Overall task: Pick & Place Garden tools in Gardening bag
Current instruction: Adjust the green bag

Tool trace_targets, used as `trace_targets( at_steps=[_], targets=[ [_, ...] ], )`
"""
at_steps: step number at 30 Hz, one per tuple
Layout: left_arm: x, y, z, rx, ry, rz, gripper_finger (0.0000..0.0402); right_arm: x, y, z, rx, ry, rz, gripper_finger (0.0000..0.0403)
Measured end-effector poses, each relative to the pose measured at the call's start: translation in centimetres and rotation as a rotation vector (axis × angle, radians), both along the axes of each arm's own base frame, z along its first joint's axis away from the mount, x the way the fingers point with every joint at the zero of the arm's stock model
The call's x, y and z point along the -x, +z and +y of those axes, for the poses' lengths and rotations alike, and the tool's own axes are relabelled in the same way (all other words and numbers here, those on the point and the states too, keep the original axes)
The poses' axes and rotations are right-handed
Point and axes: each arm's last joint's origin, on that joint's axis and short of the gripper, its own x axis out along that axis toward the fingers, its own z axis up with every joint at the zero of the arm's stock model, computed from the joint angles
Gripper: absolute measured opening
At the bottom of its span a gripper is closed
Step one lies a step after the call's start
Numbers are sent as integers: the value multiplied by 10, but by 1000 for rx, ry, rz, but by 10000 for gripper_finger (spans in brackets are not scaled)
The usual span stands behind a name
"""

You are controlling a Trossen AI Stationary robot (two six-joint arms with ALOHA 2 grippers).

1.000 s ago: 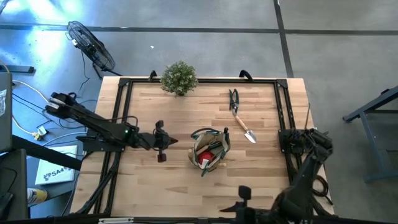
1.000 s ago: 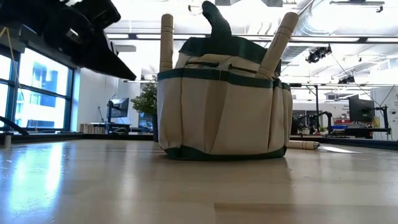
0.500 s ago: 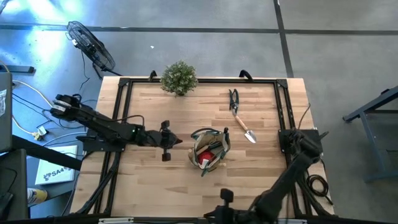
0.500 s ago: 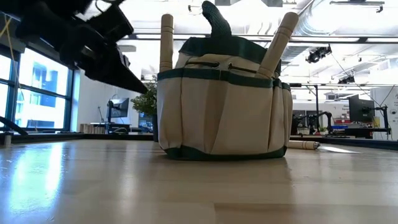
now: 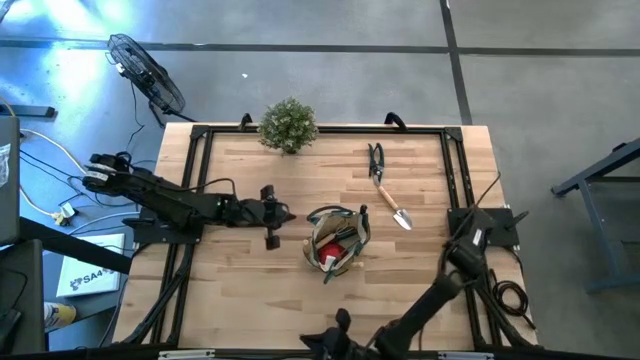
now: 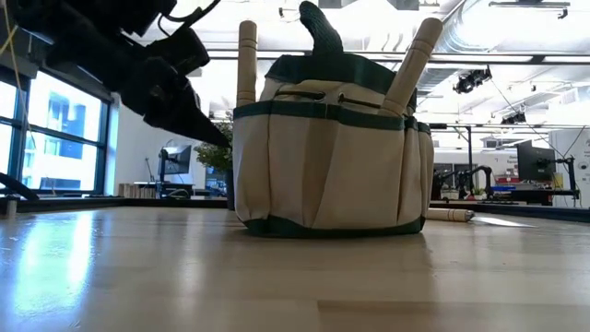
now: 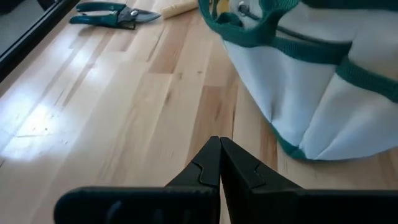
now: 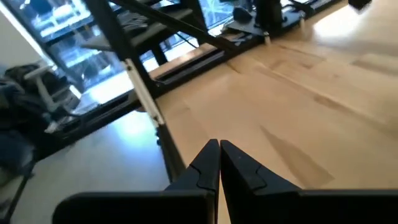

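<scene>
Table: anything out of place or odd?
Nothing spilled or damaged. The gardening bag stands upright with handles poking out. A trowel and pruners still lie loose on the table, behind and right of it.

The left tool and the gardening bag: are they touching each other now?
Apart. In the high view, bare table lies between the left tool and the gardening bag; the left wrist view shows the same gap.

Two dark, near-black jointed arms, matte housings, slim links. Left arm (image 5: 175,205) with a small green light on one joint and a thin black cable looped along its forearm. Jaws black, flat-sided, tapering to pointed tips.
</scene>
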Motion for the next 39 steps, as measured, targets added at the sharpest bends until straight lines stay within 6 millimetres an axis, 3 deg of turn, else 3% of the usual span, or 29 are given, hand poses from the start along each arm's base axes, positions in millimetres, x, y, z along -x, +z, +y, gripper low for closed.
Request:
trace_targets(
  at_steps=[4,9,20,26,39],
  targets=[
    [-5,0,-2,14,-33,-46,0,-19,-37,-5,-40,-43,-46,3],
    [-14,-6,-6,51,-96,-79,0,-33,-61,-15,-49,-112,-83,3],
    [-23,-32,-10,125,-142,-2,0,-40,-61,-34,88,-293,-89,3],
    [-27,-29,-11,153,-165,-61,0,-39,-64,-37,136,-315,-66,3],
    [-30,-21,-13,221,-207,-149,0,-13,-77,-45,122,-354,64,3]
  ],
)
